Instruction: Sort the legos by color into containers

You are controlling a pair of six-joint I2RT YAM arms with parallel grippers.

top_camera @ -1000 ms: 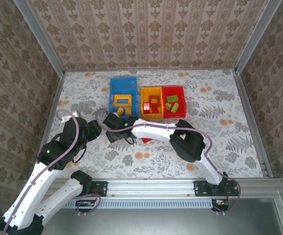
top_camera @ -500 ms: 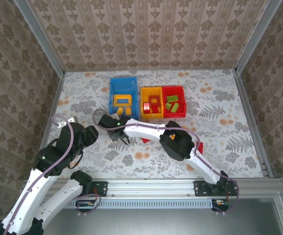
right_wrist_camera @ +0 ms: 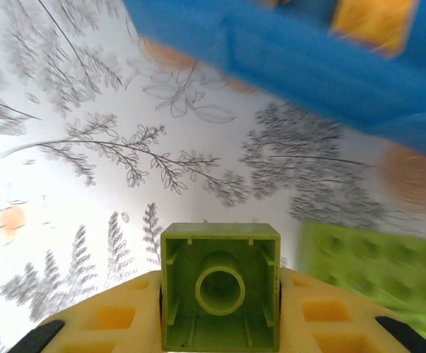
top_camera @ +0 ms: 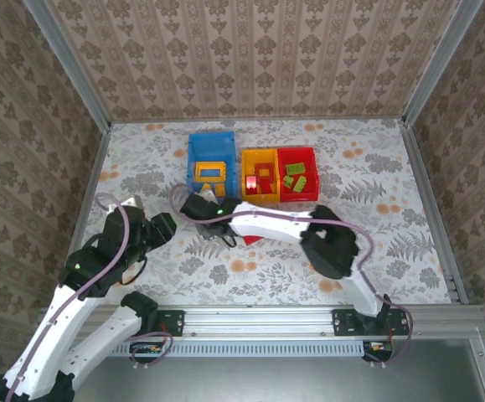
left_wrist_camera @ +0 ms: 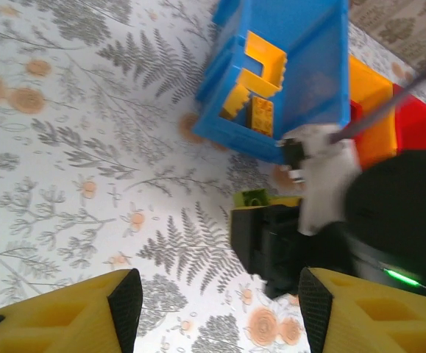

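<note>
My right gripper (right_wrist_camera: 220, 294) is shut on a small green lego (right_wrist_camera: 220, 273), its hollow underside facing the camera, low over the table just in front of the blue container (right_wrist_camera: 308, 66). A second green lego (right_wrist_camera: 378, 265) lies to its right. From above, the right gripper (top_camera: 200, 208) sits at the blue container's (top_camera: 193, 163) near edge. Beside that stand the yellow container (top_camera: 245, 177) and the red container (top_camera: 314, 177). My left gripper (left_wrist_camera: 220, 309) hangs open over bare table, looking at the right gripper (left_wrist_camera: 286, 243) and its green lego (left_wrist_camera: 254, 197).
Yellow legos, one an open frame (top_camera: 211, 172), lie in the blue container; red ones in the yellow container; green ones (top_camera: 295, 177) in the red container. A red lego (top_camera: 250, 240) peeks from under the right arm. Metal rails edge the table.
The right gripper has shut on the green lego in front of the blue container. The right arm's elbow swung left, then back right. The left gripper shifted slightly and stayed open.
</note>
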